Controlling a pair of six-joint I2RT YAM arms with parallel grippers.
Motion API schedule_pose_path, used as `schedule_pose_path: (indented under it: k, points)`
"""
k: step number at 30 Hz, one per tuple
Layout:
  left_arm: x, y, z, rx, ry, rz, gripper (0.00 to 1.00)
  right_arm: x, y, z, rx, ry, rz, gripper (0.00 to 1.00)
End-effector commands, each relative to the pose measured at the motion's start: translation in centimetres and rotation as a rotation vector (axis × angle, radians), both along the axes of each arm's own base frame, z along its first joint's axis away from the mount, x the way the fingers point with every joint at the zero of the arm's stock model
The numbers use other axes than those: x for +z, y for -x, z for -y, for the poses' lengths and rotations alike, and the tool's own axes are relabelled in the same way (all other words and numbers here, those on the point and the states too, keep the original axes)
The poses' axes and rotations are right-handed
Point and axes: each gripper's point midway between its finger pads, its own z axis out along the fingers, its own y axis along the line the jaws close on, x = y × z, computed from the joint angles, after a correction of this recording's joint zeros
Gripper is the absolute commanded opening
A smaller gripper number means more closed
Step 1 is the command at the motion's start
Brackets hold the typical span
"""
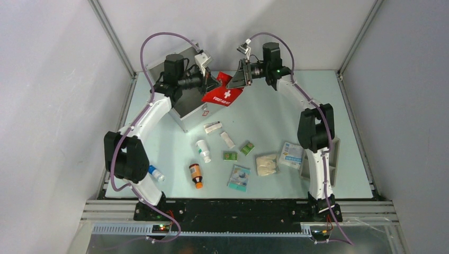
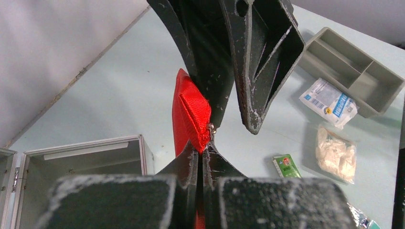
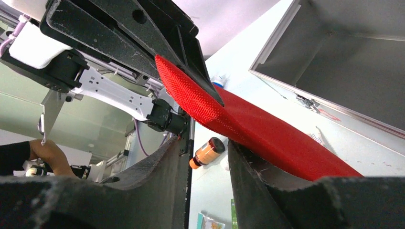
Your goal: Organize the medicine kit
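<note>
Pinched only at its corner by the left hand, with the right hand spread beside it, the flat red fabric pouch may slip and miss the open silver aluminium case at the desk's far left.

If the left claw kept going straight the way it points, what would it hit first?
Likely the right gripper, facing it close ahead, just past the red pouch the left gripper pinches.

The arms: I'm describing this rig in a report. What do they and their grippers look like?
Both the left arm and right arm have white links, black joint housings and a looping purple cable. The left gripper and right gripper have black, scuffed, wedge-shaped fingers.
</note>
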Motion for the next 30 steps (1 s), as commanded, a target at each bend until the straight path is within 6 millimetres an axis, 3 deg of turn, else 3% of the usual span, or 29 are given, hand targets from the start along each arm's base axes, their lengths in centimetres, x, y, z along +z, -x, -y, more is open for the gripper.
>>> schedule_pose_path:
  k: [1,6,14,23,30]
  points:
    - [3.1,2.2,0.7,-0.072,0.044,0.059,0.0,3.4,0.2,-0.1,0.015,-0.045,0.098,0.49]
    - [2.9,2.6,1.1,-0.097,0.051,0.047,0.0,3.5,0.0,-0.7,0.014,-0.048,0.109,0.58]
    - [2.7,3.0,1.6,-0.133,0.05,0.017,0.0,3.6,-0.2,-2.1,0.028,-0.063,0.127,0.58]
    - [2.3,2.8,1.9,-0.122,0.031,0.024,0.0,4.0,0.8,-3.1,0.079,-0.084,0.161,0.44]
    - [2.3,2.7,2.3,-0.124,0.031,0.023,0.0,4.1,0.7,-3.6,0.043,-0.061,0.213,0.44]
